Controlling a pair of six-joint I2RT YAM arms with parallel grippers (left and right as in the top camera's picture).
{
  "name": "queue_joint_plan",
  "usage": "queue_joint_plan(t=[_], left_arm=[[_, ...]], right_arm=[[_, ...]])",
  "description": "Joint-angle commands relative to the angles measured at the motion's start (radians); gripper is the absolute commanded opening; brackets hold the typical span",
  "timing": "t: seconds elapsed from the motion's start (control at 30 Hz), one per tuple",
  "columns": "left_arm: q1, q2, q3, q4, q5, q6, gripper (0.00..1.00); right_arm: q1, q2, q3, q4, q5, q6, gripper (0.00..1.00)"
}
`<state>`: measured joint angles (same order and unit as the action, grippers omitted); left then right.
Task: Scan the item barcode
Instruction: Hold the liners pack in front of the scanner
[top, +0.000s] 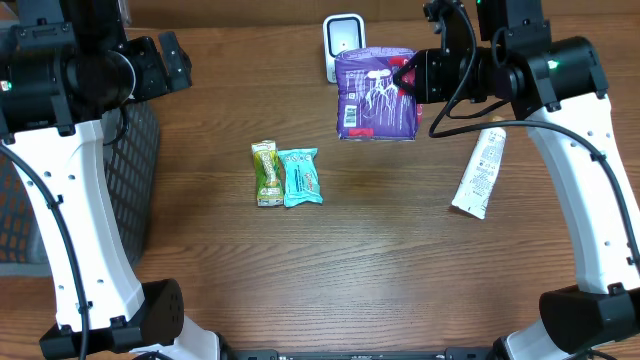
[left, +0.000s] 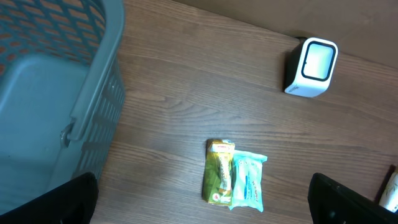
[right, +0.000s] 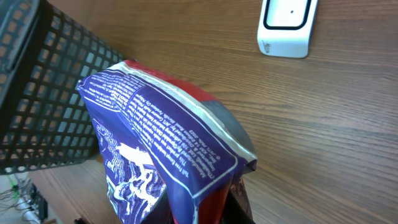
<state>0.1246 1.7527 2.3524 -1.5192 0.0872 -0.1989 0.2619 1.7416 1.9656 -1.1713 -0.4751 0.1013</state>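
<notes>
1. We see the right fingers closed narrow on the right edge of a purple bag, in the upper right-centre of the overhead frame.
2. The bag shows its printed purple face to the overhead camera. Its top edge overlaps the lower part of the white scanner in that view, so the bag sits just in front of the scanner.
3. In the right wrist view, the bag fills the lower left and centre of the frame, with white print on purple and a red edge. It looks lifted off the wooden surface. The scanner stands in the upper right of that frame, apart from the bag.
4. The left fingers stand wide apart with nothing between them. Their dark tips show at the lower left and lower right corners of the left wrist view.
5. A grey-blue basket takes up the left side of the left wrist view, and in the overhead view it lies at the left edge.
6. A green bar and a teal packet lie side by side, touching, near the middle of the overhead frame.
7. A white tube lies on the surface at the right of the overhead frame, below the right arm and apart from the bag.
</notes>
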Motion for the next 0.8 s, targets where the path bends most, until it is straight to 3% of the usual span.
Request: queue_joint_plan(t=[0.0, 0.23, 0.33, 0.53, 0.7, 0.77], left_arm=[[0.000, 0.003, 0.019, 0.004, 0.010, 0.019, 0.99], [0.000, 0.003, 0.019, 0.005, 0.010, 0.019, 1.00], [0.000, 0.003, 0.019, 0.004, 0.010, 0.019, 1.00], [0.000, 0.003, 0.019, 0.004, 0.010, 0.019, 1.00], [0.000, 0.003, 0.019, 0.004, 0.010, 0.019, 0.99], [0.000, 0.003, 0.019, 0.004, 0.010, 0.019, 0.99]], right_arm=[[0.017, -0.029, 0.030, -0.001, 0.026, -0.001, 0.10], [-0.011, -0.037, 0.041, 0.010, -0.185, -0.001, 0.10], [-0.013, -0.038, 0.045, 0.010, -0.118, -0.001, 0.10], [0.209, 0.023, 0.029, 0.121, 0.783, 0.000, 0.05], [0.274, 0.146, 0.020, 0.328, 1.238, -0.014, 0.04], [0.285, 0.213, 0.020, 0.472, 1.392, -0.140, 0.04]])
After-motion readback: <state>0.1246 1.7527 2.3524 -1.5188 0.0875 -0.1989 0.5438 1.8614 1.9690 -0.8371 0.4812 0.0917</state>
